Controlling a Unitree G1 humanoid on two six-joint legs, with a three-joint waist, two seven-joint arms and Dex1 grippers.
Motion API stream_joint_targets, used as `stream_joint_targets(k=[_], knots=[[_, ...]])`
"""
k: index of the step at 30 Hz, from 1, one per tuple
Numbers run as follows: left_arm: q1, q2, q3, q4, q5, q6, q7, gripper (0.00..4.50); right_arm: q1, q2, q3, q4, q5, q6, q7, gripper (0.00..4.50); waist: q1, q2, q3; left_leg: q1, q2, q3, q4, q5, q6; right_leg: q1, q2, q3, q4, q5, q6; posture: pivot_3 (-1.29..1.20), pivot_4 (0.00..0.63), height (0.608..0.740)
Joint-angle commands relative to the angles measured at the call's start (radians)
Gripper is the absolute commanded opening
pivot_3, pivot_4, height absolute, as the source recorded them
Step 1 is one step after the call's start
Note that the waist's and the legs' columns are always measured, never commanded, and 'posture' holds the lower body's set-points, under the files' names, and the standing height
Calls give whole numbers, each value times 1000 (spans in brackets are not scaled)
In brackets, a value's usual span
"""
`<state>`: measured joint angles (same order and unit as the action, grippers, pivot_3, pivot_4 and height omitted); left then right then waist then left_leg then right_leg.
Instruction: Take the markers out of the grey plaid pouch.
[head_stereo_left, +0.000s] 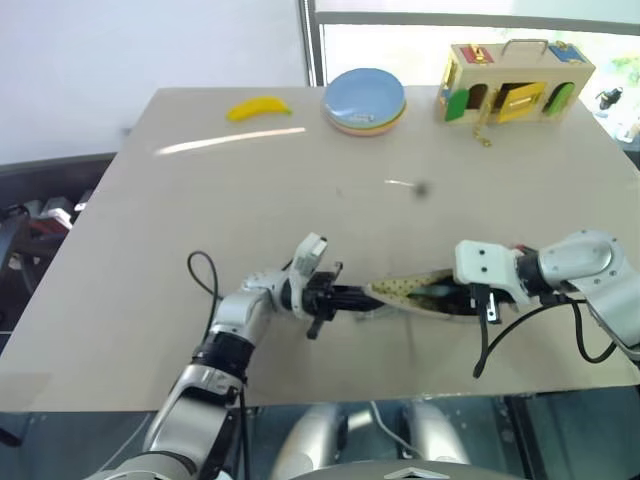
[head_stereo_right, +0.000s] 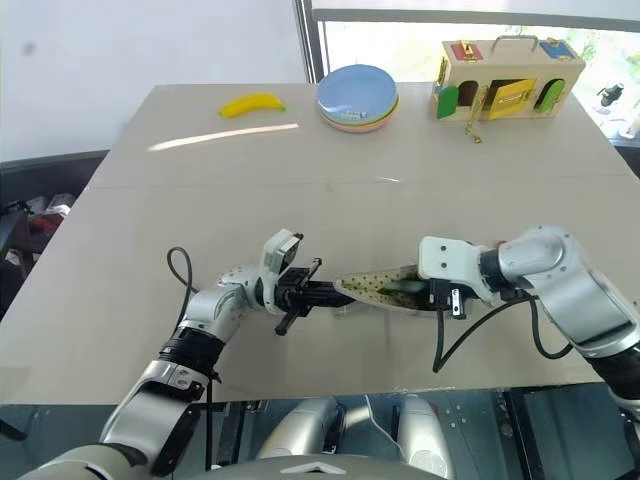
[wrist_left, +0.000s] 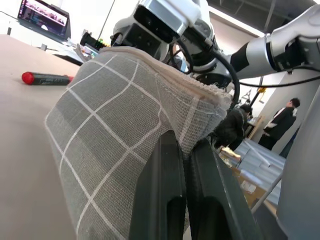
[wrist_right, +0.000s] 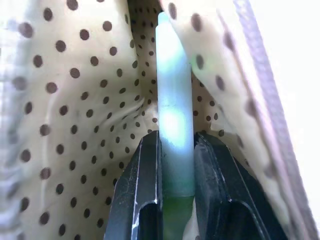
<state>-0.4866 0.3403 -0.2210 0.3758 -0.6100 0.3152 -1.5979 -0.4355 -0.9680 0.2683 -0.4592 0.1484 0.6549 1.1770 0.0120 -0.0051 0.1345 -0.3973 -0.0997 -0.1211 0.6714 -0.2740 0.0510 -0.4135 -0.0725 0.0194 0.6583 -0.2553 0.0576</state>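
Note:
The grey plaid pouch (head_stereo_left: 408, 291) lies near the table's front edge with its mouth held open, so its dotted lining (wrist_right: 75, 125) shows. My left gripper (head_stereo_left: 358, 297) is shut on the pouch's left edge, pinching the plaid fabric (wrist_left: 115, 125) between its fingertips (wrist_left: 170, 145). My right gripper (head_stereo_right: 432, 291) reaches into the pouch from the right and is shut on the pale teal marker (wrist_right: 173, 90), which still lies inside against the lining. A dark marker with a red end (wrist_left: 47, 78) lies on the table beyond the pouch.
At the table's far side are a yellow banana (head_stereo_left: 258, 108), a stack of plates (head_stereo_left: 364, 100) and a wooden toy box (head_stereo_left: 515, 82). The front table edge (head_stereo_left: 300, 405) runs just below both arms.

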Motion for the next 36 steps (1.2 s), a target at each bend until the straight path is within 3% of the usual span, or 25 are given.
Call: stream_joint_targets(k=[1, 13, 18, 23, 36], knots=[[2, 4, -12, -12, 2, -22, -16, 0, 15, -20, -54, -43, 20, 15, -17, 312, 1, 0, 0, 0, 0, 0, 0, 0, 0, 0, 0, 0, 0, 0, 0, 0, 150, 740], [-7, -2, 4, 7, 2, -24, -16, 0, 85, -15, -152, -52, 95, -232, 27, 312, 0, 0, 0, 0, 0, 0, 0, 0, 0, 0, 0, 0, 0, 0, 0, 0, 150, 740], [-3, -27, 33, -25, -18, 11, -1, 0, 123, -91, -107, -30, -14, -284, 29, 312, 2, 0, 0, 0, 0, 0, 0, 0, 0, 0, 0, 0, 0, 0, 0, 0, 150, 740], [-1, -39, 47, -40, -7, 19, 5, 0, 133, -101, -90, -16, -47, -305, 21, 312, -1, 0, 0, 0, 0, 0, 0, 0, 0, 0, 0, 0, 0, 0, 0, 0, 150, 740], [0, -32, 73, -29, 16, 10, -3, 0, 208, 1, -275, -3, 143, -437, 20, 312, 3, 0, 0, 0, 0, 0, 0, 0, 0, 0, 0, 0, 0, 0, 0, 0, 150, 740]])
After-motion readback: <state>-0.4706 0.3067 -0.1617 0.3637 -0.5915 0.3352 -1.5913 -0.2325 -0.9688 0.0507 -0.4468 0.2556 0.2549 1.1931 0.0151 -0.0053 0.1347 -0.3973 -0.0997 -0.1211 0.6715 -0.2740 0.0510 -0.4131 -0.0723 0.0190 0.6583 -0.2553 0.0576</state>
